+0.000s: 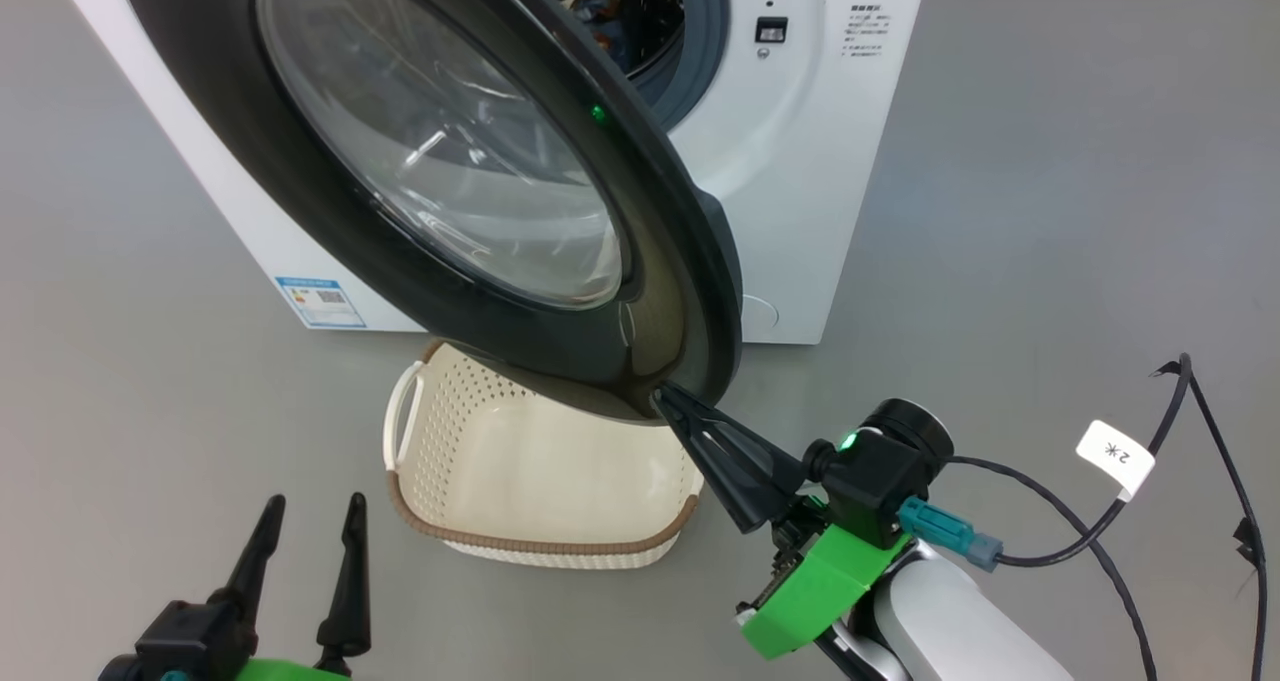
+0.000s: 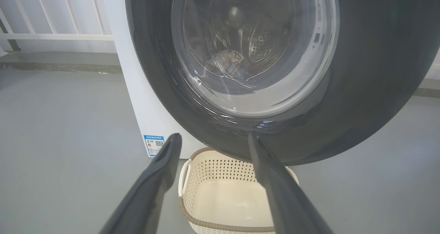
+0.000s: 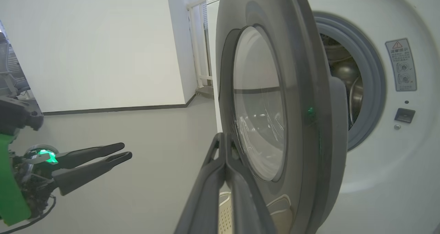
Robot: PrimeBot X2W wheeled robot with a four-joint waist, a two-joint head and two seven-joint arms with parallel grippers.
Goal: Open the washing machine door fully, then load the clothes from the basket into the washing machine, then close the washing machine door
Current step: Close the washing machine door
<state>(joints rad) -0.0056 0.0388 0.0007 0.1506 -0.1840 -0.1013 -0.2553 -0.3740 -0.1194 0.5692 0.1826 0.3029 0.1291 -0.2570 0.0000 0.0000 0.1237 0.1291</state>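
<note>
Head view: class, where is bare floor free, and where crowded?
Free: grey floor left of the cream perforated plastic basket; right of the white washing machine, beyond the black cable. Crowded: beneath the black-rimmed round door, at the shut right hand.

Cropped at top edge: washing machine door [image 1: 440, 161]; far end hidden behind it: basket [image 1: 540, 546]; print too small to read: blue label [image 1: 322, 303]

Glossy black washing machine door [image 1: 692, 281], clear glass centre [image 1: 440, 161], perforated plastic basket [image 1: 445, 416], smooth grey floor [image 1: 1050, 211].
</note>
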